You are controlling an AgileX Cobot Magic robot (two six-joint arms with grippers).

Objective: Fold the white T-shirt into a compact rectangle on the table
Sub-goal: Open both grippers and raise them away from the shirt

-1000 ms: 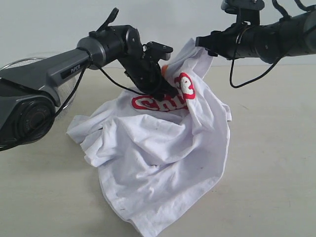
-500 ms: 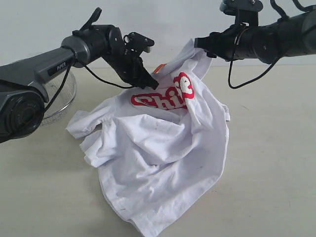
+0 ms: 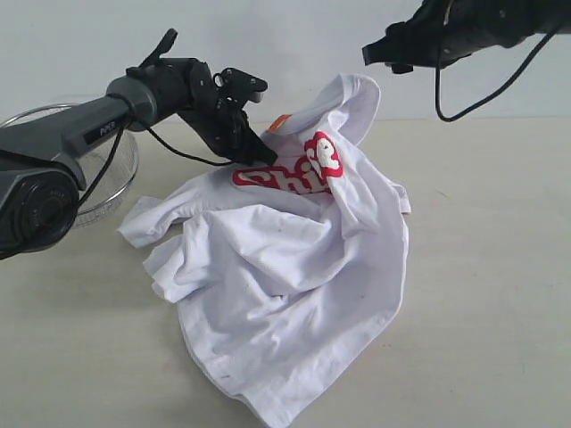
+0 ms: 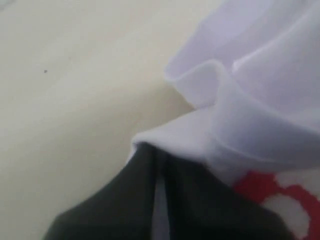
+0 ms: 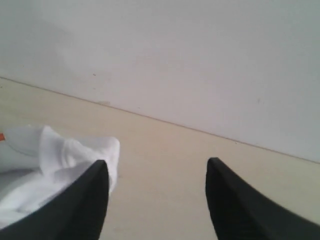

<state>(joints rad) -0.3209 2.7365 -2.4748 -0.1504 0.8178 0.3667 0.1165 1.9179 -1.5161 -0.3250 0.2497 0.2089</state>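
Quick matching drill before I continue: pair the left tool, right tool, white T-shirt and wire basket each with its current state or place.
1. left tool
2. right tool
3. white T-shirt
4. wire basket

A. open, empty, raised clear of the shirt
B. on the table, far left of the exterior view
C. shut on fabric beside the red lettering
D. crumpled, one part lifted

Pairs: 1-C, 2-A, 3-D, 4-B

Rumpled cloth T-shirt (image 3: 285, 294) — matt table (image 3: 482, 312)
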